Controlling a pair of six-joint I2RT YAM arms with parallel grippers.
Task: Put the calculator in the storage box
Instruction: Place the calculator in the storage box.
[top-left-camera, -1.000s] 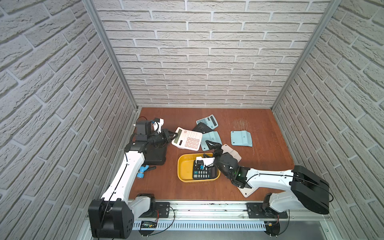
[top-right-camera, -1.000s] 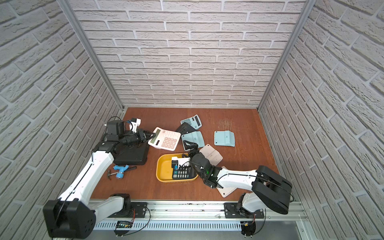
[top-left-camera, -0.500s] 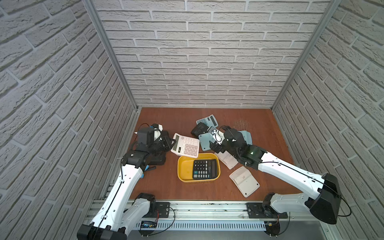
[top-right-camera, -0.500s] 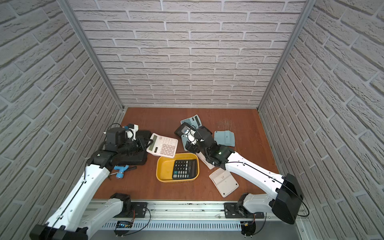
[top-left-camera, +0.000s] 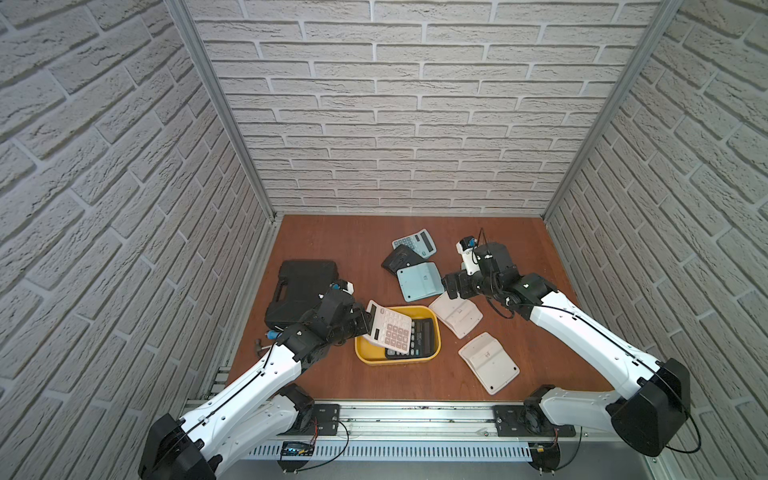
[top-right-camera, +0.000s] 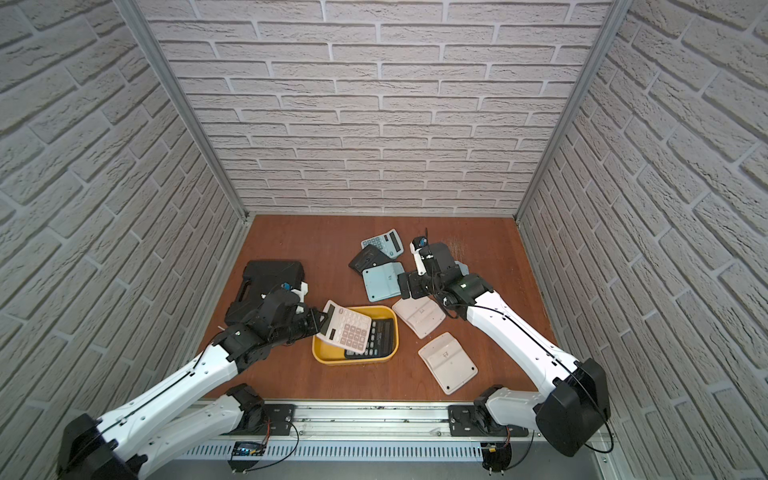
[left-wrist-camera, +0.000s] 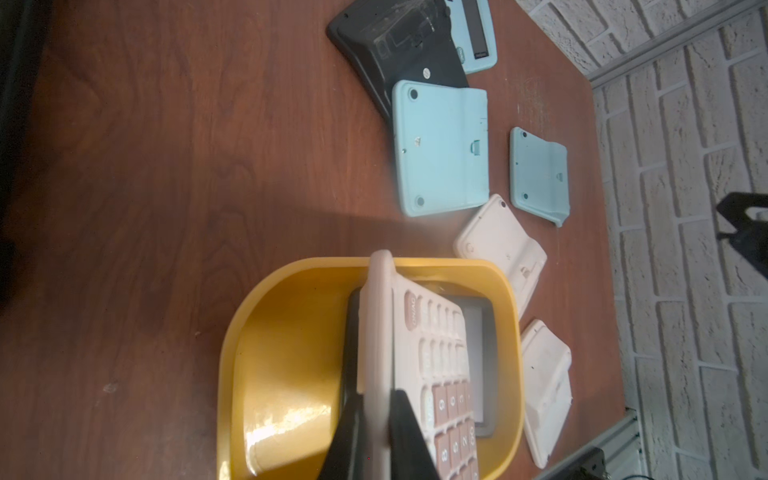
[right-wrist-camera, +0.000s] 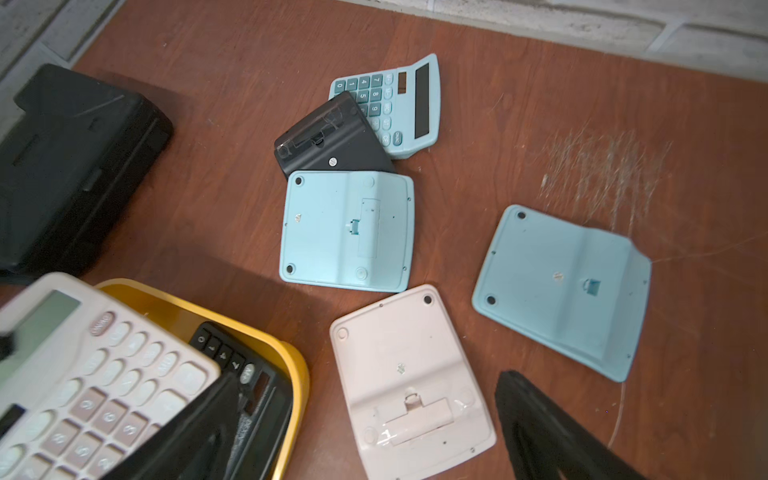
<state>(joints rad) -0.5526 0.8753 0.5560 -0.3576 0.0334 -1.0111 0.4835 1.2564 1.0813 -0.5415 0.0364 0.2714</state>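
The yellow storage box (top-left-camera: 374, 360) holds a black calculator (top-left-camera: 423, 338), half hidden under the tilted pink calculator (top-left-camera: 392, 330) clamped by the left gripper (top-left-camera: 366, 322). The right gripper (top-left-camera: 449, 287) has its jaws apart.

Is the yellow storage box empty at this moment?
No: a black calculator lies inside the storage box, partly covered by the pink calculator that the left claw grips.

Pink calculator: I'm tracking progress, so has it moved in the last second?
Yes. The pink calculator, gripped by the left claw, has shifted from beyond the far rim of the storage box toward the camera, now tilted over it.
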